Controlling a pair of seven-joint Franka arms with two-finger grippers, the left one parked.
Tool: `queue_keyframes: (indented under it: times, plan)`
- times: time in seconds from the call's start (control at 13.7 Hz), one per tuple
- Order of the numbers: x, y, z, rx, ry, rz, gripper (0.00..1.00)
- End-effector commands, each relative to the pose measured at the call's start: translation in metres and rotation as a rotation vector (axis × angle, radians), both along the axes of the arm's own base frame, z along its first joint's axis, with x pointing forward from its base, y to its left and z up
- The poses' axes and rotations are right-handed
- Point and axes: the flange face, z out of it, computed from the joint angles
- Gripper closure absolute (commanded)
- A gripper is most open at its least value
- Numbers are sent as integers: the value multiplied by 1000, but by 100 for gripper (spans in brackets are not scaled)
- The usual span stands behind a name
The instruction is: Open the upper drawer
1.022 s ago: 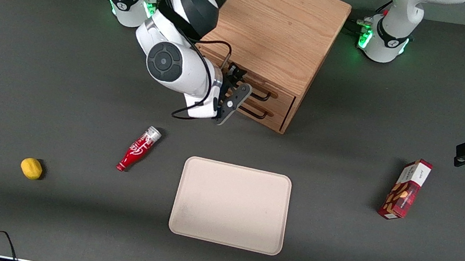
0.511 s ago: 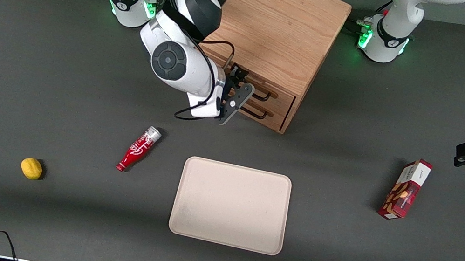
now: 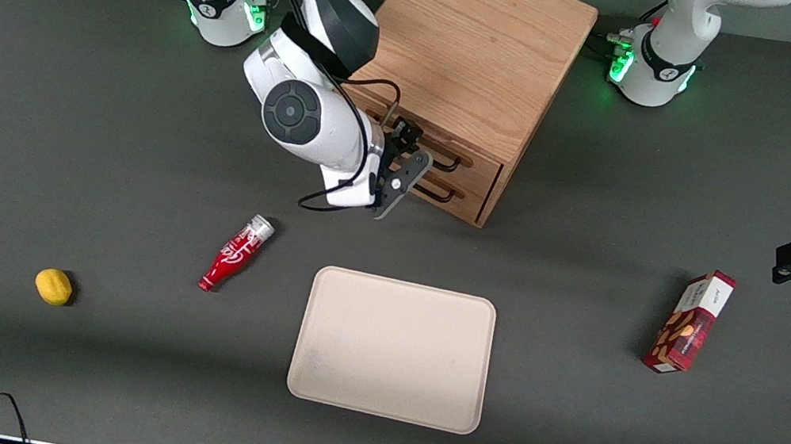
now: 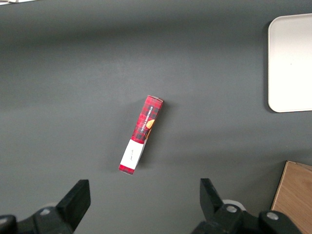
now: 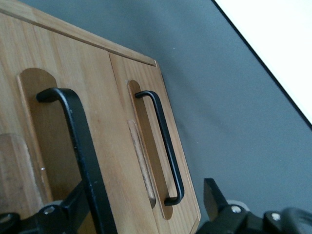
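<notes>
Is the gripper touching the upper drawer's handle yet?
Cannot tell. In the right wrist view the gripper straddles the upper drawer's handle, but neither contact nor a gap shows plainly.

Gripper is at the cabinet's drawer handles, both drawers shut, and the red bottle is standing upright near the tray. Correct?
Not quite. The front view shows the red bottle lying on its side on the table beside the tray, not upright. The rest holds: the gripper is at the handles, and the upper drawer and lower drawer are shut.
</notes>
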Motion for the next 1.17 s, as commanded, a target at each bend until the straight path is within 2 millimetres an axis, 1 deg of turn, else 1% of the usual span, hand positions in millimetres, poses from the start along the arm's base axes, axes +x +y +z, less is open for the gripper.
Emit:
queue_keyframes:
  times: [0.0,0.29,0.44,0.73,1.09]
  plan:
    - [2,6,-2,-5,-22,-8,0]
    - [18,1,-3,-5,-40,-19,0]
    - [31,-3,-9,-2,-43,-32,0]
    - [55,-11,-13,11,-53,-61,0]
    - [84,-19,-11,36,-79,-96,0]
